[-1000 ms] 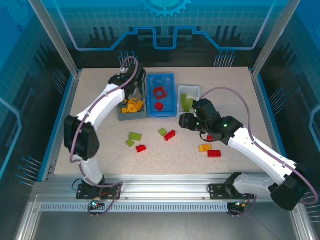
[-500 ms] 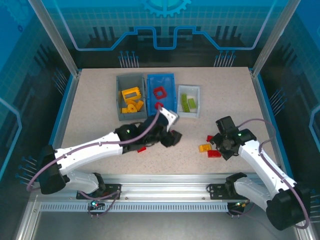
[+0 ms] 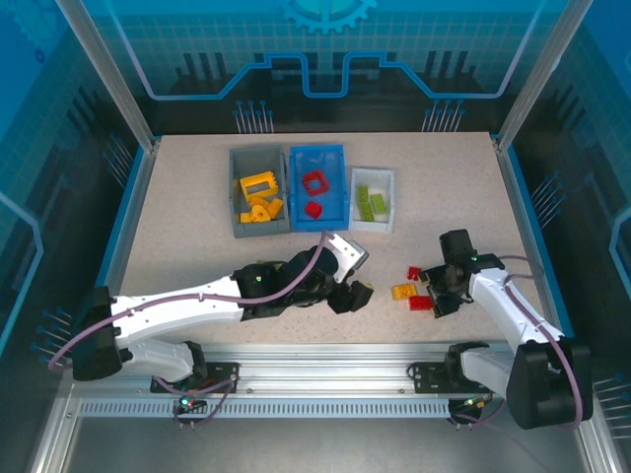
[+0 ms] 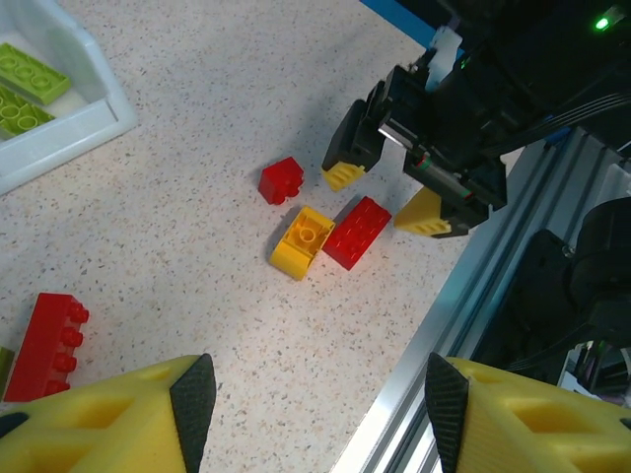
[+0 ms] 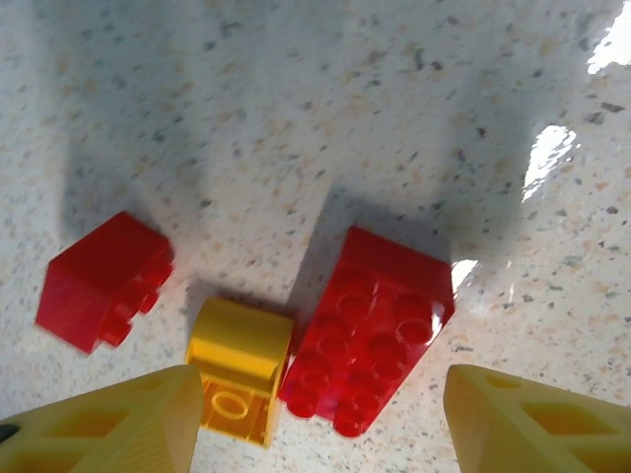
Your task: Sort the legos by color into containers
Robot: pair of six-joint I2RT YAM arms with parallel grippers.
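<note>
Our right gripper (image 3: 441, 298) hangs wide over a red brick (image 5: 370, 330) touching a yellow brick (image 5: 237, 367) — left gripper (image 3: 351, 296) near, wide, empty.

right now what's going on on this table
Two robot arms are sorting by colour: the grey bin holds yellow pieces, the blue bin red, the white tray green. The right claw hangs open over three loose pieces: a small red brick, a yellow brick and a larger red brick. The left claw is open and empty mid-table, near a long red brick.
</note>
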